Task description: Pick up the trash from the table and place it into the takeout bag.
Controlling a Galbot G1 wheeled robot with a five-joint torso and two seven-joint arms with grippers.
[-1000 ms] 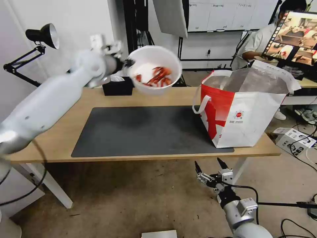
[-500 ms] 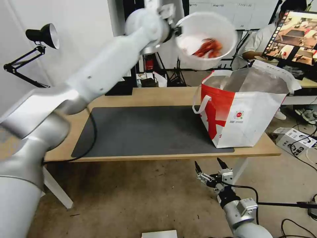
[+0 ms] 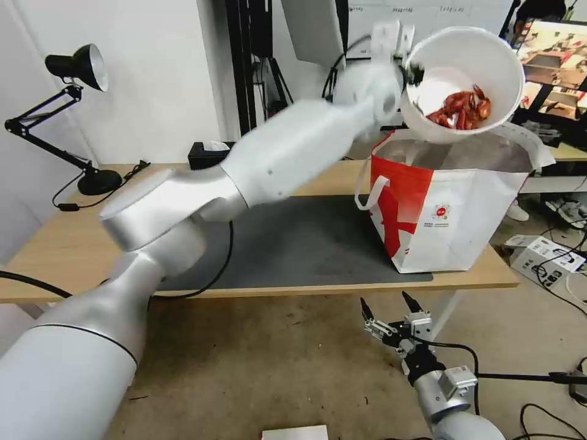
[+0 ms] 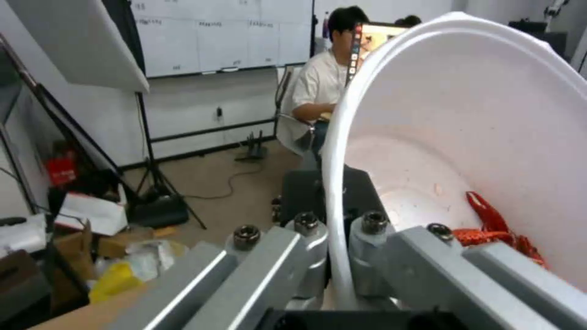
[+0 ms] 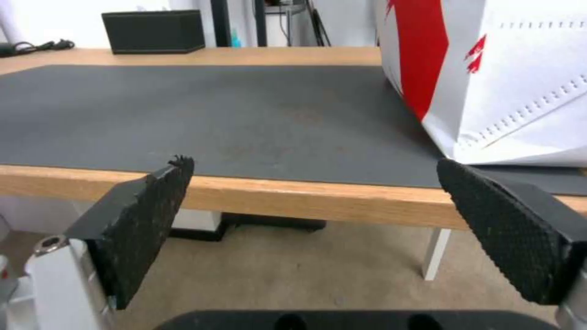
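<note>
My left gripper [image 3: 414,72] is shut on the rim of the white round bowl [image 3: 465,67], which holds red crayfish shells [image 3: 460,109]. The bowl hangs tilted just above the open top of the red-and-white takeout bag [image 3: 440,214], which stands on the right end of the table [image 3: 67,244]. In the left wrist view the bowl's rim [image 4: 335,192] runs between the jaws and the shells [image 4: 498,231] lie low inside. My right gripper [image 3: 386,307] hangs open below the table's front edge, near the bag; its black pads [image 5: 144,224] stand wide apart.
A dark grey mat [image 3: 306,238] covers the table's middle. A black tissue box [image 3: 205,154] sits at the back edge and a black desk lamp [image 3: 85,67] at the far left. Cables and a white box [image 3: 544,256] lie on the floor to the right.
My left arm has swung the bowl from above the table's back middle, up and to the right, until it hangs over the bag's opening. The right arm has stayed still.
</note>
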